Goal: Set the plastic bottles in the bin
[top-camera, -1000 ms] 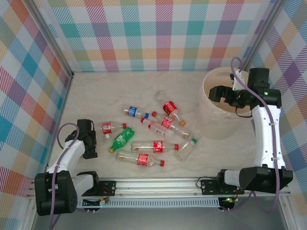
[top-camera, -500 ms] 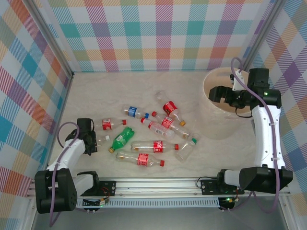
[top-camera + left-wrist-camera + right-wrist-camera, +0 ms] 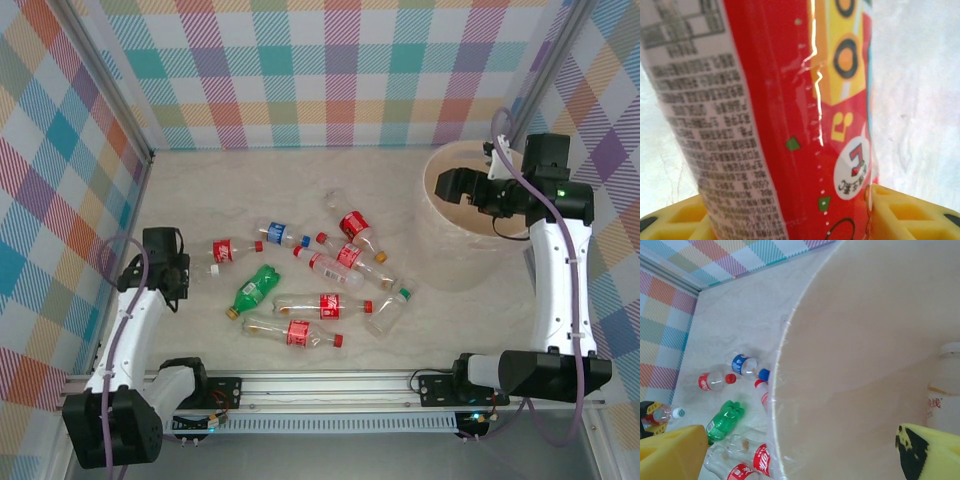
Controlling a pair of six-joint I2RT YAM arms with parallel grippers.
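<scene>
Left hand (image 3: 183, 272) clamps a red-labelled bottle (image 3: 790, 125); right hand (image 3: 448, 186) hangs spread wide over bin (image 3: 440, 255).

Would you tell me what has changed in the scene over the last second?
The left gripper closed on a small red-labelled bottle and carried it slightly left and farther back. The red-capped bottle beside it shifted slightly back too. The right gripper stayed open over the bin; the other bottles lie as before.

Yellow jaws spread wide over the bin (image 3: 865, 340), one bottle (image 3: 945, 390) inside it
</scene>
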